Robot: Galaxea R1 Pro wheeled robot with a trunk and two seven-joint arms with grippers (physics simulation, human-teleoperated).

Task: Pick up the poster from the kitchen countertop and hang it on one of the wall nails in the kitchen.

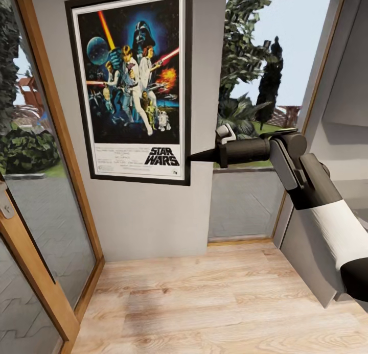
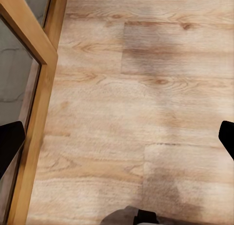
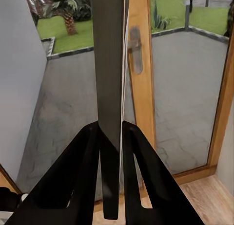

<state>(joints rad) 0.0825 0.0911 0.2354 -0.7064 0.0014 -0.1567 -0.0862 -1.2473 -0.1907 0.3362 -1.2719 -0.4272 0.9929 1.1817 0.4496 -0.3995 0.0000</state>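
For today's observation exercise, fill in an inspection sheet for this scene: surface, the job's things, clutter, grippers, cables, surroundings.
Surface: wood-plank floor; grey wall ahead.
Job's things: poster held up in front of the wall, upright; its right edge sits between the right gripper's fingers. The right wrist view shows it edge-on. No nail can be made out.
Clutter: nothing seen.
Grippers: right gripper shut on the poster's edge; left gripper open over the floor, holding nothing.
Cables: nothing seen.
Surroundings: wood-framed glass door at left, window at right, trees and paving outside.
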